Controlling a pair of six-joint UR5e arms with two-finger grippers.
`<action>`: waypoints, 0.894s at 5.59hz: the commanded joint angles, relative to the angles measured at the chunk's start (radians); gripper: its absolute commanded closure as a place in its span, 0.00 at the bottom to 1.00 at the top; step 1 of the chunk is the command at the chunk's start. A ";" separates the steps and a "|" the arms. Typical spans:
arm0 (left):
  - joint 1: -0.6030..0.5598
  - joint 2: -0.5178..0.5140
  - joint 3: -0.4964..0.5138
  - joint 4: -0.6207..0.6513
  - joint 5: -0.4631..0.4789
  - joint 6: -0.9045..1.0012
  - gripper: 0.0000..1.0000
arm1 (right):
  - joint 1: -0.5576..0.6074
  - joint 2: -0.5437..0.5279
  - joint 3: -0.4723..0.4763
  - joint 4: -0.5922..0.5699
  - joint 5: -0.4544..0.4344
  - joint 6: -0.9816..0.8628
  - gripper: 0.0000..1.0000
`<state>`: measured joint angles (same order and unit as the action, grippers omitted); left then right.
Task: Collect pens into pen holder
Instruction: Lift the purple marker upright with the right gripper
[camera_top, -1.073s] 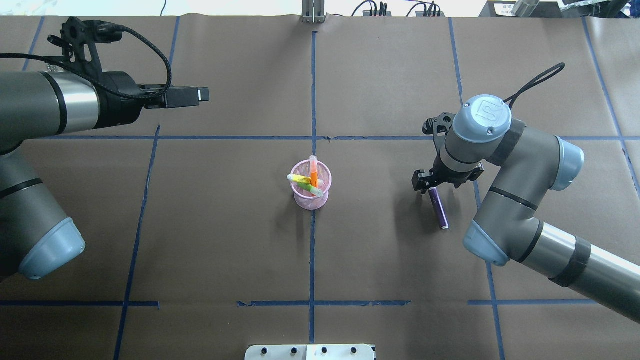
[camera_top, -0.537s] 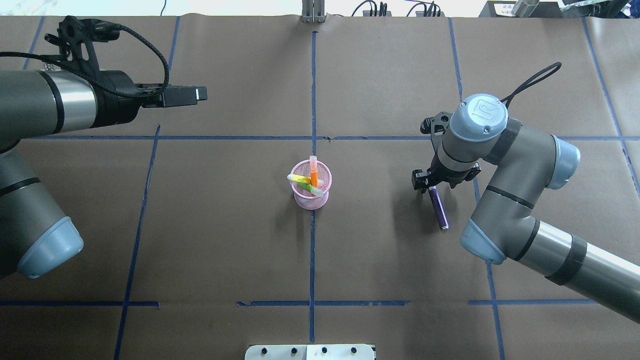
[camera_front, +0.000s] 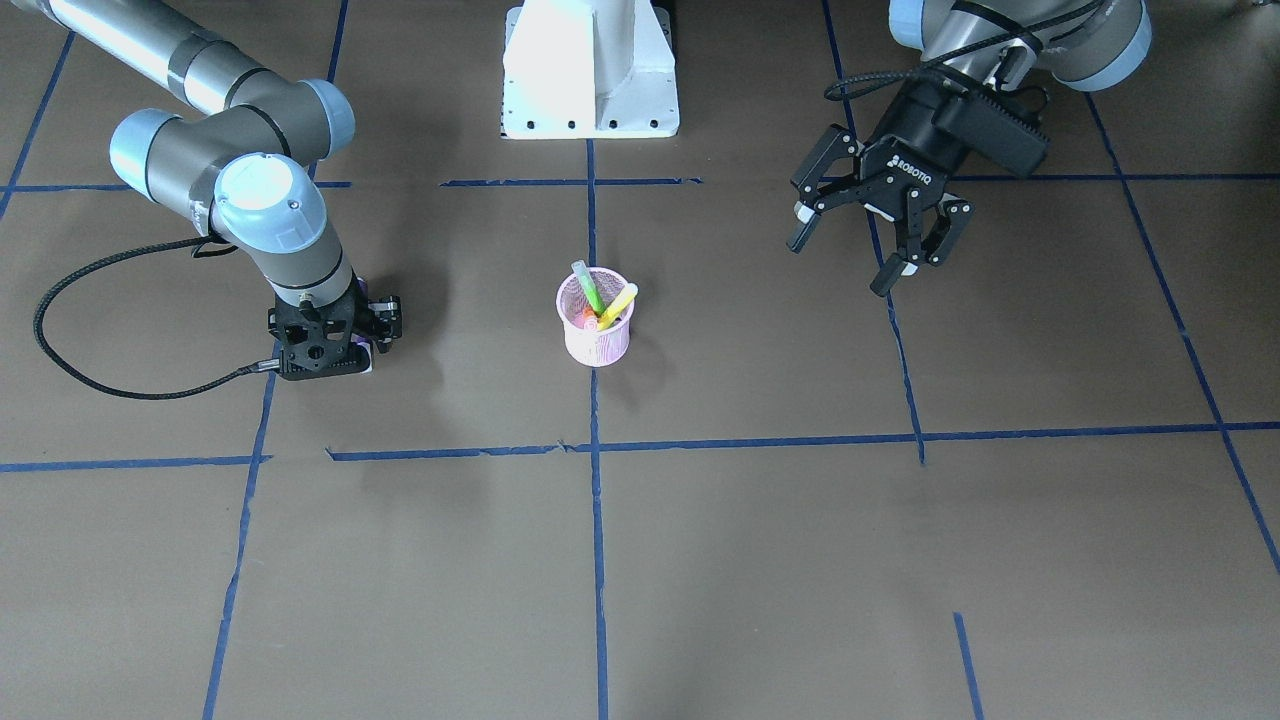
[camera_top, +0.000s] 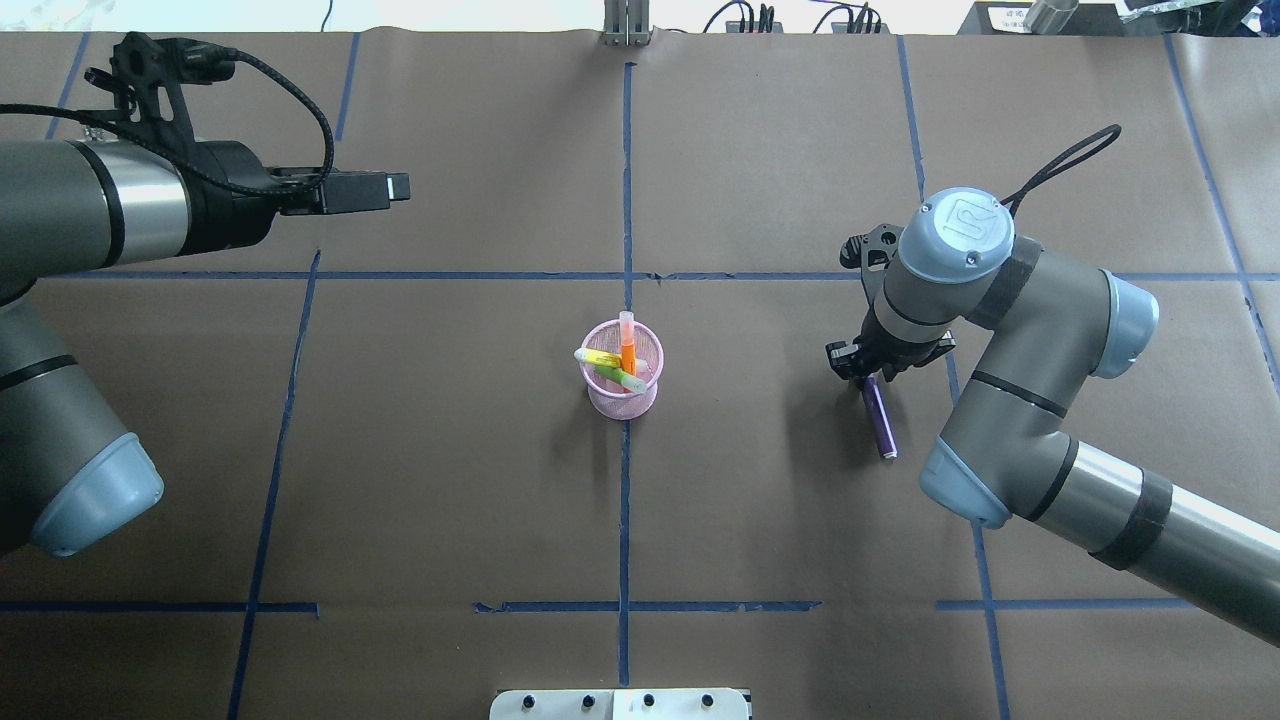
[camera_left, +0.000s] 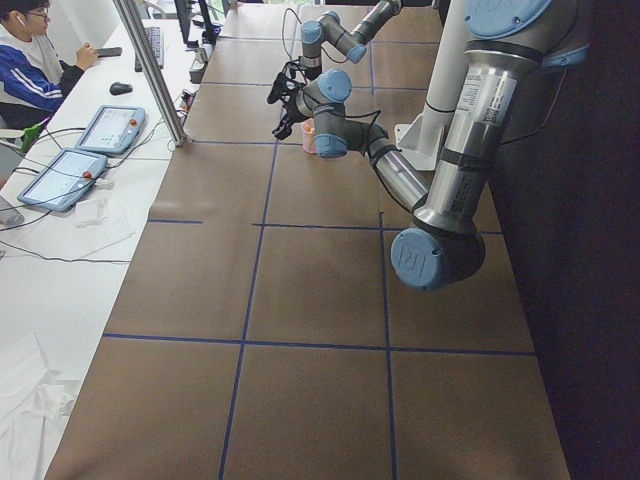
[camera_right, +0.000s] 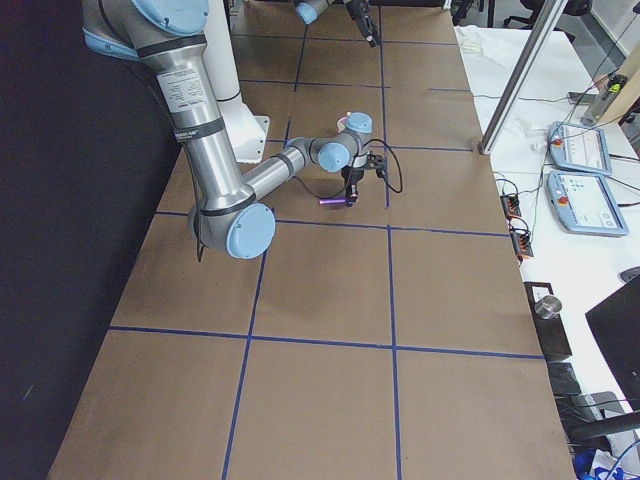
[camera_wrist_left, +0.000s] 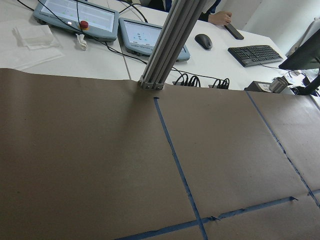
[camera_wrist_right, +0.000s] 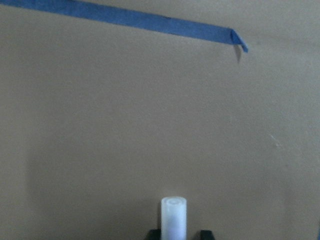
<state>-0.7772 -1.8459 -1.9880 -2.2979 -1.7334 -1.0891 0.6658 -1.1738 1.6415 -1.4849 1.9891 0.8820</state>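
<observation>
The right hand (camera_top: 863, 372) stands low over the cap end of the purple pen (camera_top: 881, 425), which lies on the worktop (camera_top: 450, 480), well apart from the pen holder (camera_top: 622, 398); whether it clamps, I cannot tell. The left hand (camera_front: 838, 265) hangs with jaws apart.

Grey-and-silver arms, pale blue joint caps, black cables, black pincer (camera_front: 868, 236) marked ROBOTIQ

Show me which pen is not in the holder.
The purple pen: it lies flat on the table at the right gripper, while the orange pen, green pen and yellow pen stand in the pink pen holder.
</observation>
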 joint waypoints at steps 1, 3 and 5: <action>-0.001 0.001 0.000 0.000 0.000 0.000 0.00 | 0.001 0.000 0.000 0.000 0.002 0.000 0.97; -0.001 0.001 0.000 0.000 0.000 0.000 0.00 | 0.024 0.005 0.039 0.002 0.007 0.002 1.00; -0.001 0.049 0.006 0.020 -0.020 0.078 0.00 | 0.073 0.005 0.206 0.009 -0.001 0.014 1.00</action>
<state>-0.7777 -1.8205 -1.9845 -2.2888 -1.7419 -1.0577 0.7185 -1.1691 1.7729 -1.4808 1.9923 0.8906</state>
